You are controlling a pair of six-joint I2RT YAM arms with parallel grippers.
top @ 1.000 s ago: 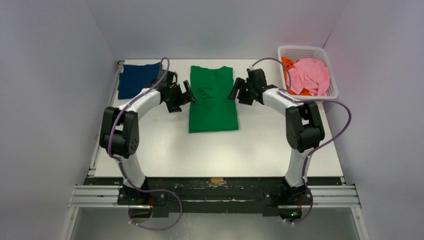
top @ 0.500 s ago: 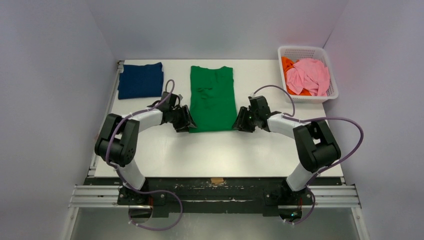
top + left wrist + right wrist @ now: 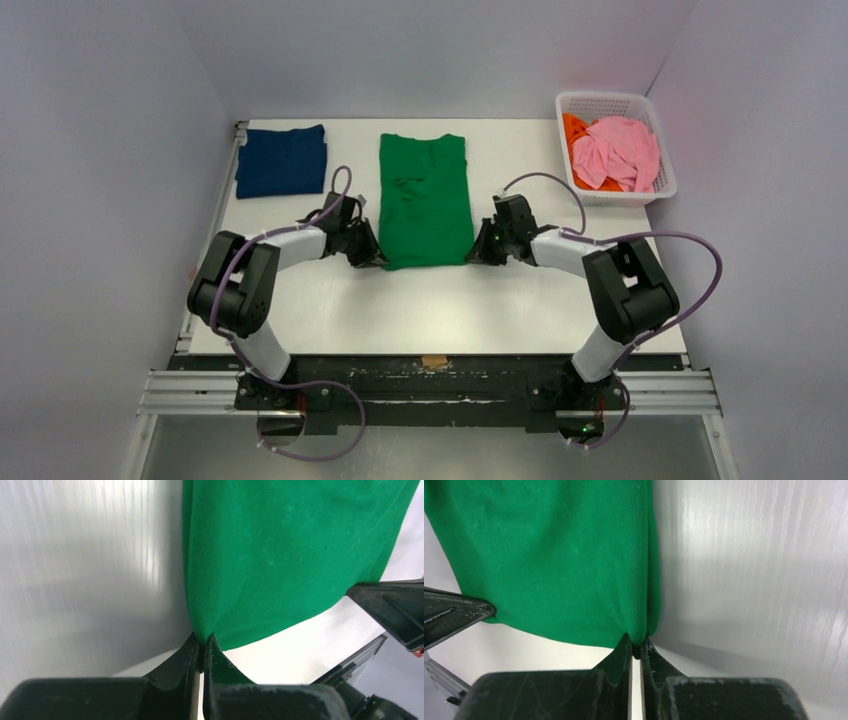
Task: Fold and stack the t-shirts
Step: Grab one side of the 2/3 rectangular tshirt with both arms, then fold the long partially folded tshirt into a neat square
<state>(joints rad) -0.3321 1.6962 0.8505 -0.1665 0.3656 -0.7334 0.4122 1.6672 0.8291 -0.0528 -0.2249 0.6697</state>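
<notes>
**T-shirts, four pieces**

One green t-shirt (image 3: 425, 200): folded to a long strip, flat, mid-worktop (image 3: 450, 300). One navy t-shirt (image 3: 282, 160): folded rectangle, far left corner. One pink t-shirt (image 3: 622, 150), one orange t-shirt (image 3: 573, 128): crumpled together in white mesh basket (image 3: 604, 96).

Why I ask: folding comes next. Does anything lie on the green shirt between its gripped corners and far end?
Nothing visible does. The left gripper and right gripper pinch the green shirt at its near corners; its surface is bare.
</notes>
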